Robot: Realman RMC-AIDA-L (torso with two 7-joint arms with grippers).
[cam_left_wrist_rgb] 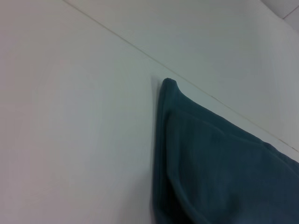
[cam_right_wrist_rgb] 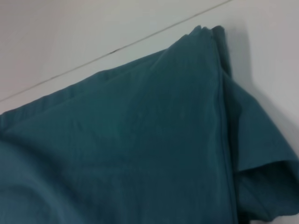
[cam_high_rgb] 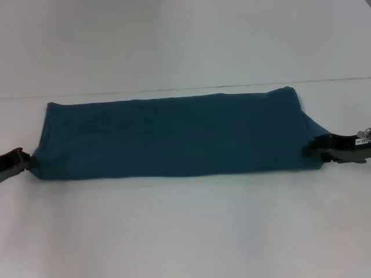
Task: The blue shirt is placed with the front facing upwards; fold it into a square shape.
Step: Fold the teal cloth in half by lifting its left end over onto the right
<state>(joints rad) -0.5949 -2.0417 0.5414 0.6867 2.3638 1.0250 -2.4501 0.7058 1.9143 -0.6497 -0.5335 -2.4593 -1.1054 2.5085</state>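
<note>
Claws left (cam_high_rgb: 28,161) and right (cam_high_rgb: 307,147) are at the shirt (cam_high_rgb: 174,136) ends on the counter (cam_high_rgb: 185,231); lifting evenly keeps the fold square.

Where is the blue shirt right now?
In the head view the blue shirt lies across the middle of the white table as a long folded band, with the left gripper at one end and the right gripper at the other.

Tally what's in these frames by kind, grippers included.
Shirt: 1
Grippers: 2, left gripper, right gripper
Table: 1
Total: 4
</note>
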